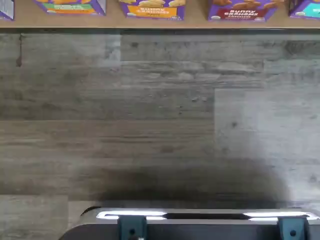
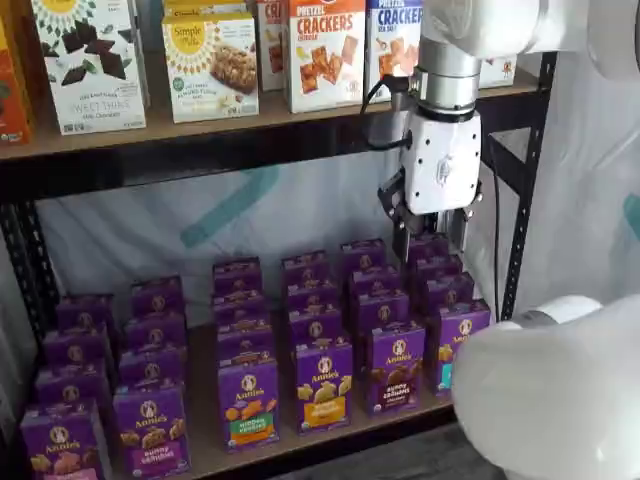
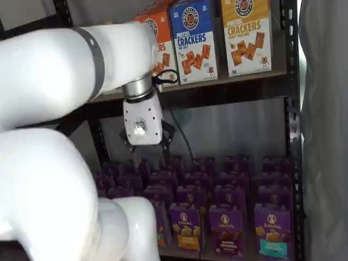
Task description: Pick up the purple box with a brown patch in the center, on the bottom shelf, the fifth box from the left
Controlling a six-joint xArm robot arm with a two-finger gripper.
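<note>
The purple box (image 2: 398, 368) stands upright, below and forward of the end effector (image 2: 433, 240); fingers seemingly spread wide, holding nothing

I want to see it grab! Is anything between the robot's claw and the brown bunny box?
In a shelf view, the open gripper hangs over back-row purple cartons; these sit between it and the front-row purple box.

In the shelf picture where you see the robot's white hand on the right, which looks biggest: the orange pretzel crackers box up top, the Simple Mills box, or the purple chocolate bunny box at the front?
1. Simple Mills box.
2. Orange pretzel crackers box, slightly smaller, with its top cut off.
3. Purple box, smallest.

The purple box stands nearer the camera and still looks smallest, so that ranking seems safe.
</note>
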